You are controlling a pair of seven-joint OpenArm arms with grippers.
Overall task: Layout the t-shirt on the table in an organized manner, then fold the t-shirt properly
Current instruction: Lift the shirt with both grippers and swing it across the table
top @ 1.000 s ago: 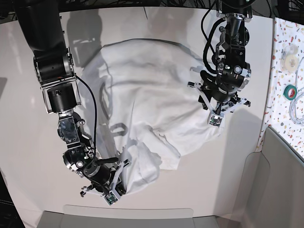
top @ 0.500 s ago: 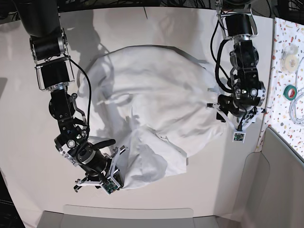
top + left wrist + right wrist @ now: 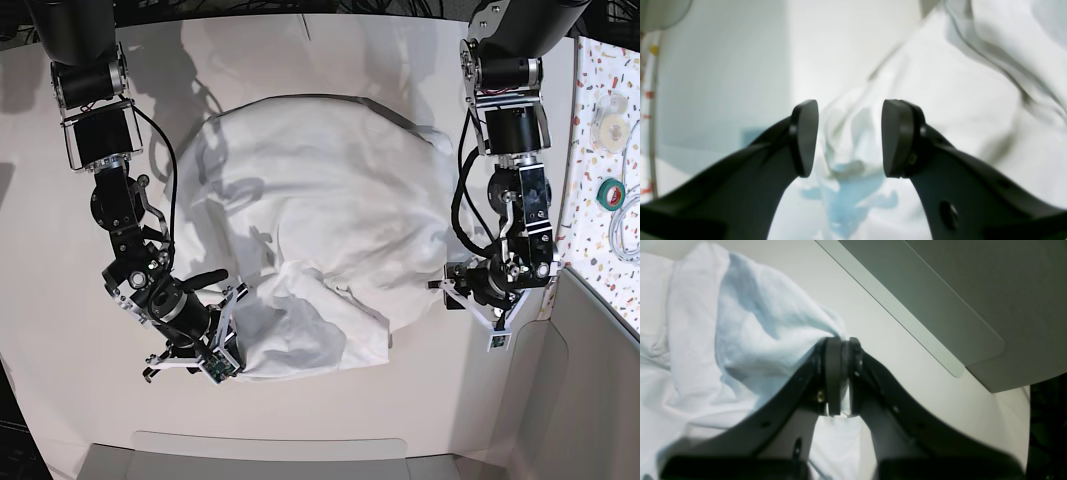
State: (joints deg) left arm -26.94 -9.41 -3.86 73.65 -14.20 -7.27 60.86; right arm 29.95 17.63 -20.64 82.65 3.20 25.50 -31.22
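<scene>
White cotton, the t-shirt [image 3: 310,220] lies rumpled mid-desk [image 3: 60,380]. At scene left the right gripper [image 3: 222,352] is clamped on its near corner; at scene right the left gripper [image 3: 495,325] hangs open beside the hem. Best pinch that edge next, then spread both corners evenly.

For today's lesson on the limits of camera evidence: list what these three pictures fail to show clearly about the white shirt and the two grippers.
- Base view: the wrinkled white cotton t-shirt is bunched; sleeves and collar are lost in its own folds.
- Left wrist view: the cloth beyond the open black left gripper is blurred; which part is unclear.
- Right wrist view: the black right gripper covers the pinched edge.
- Base view: small items on the speckled panel are too small.
</scene>
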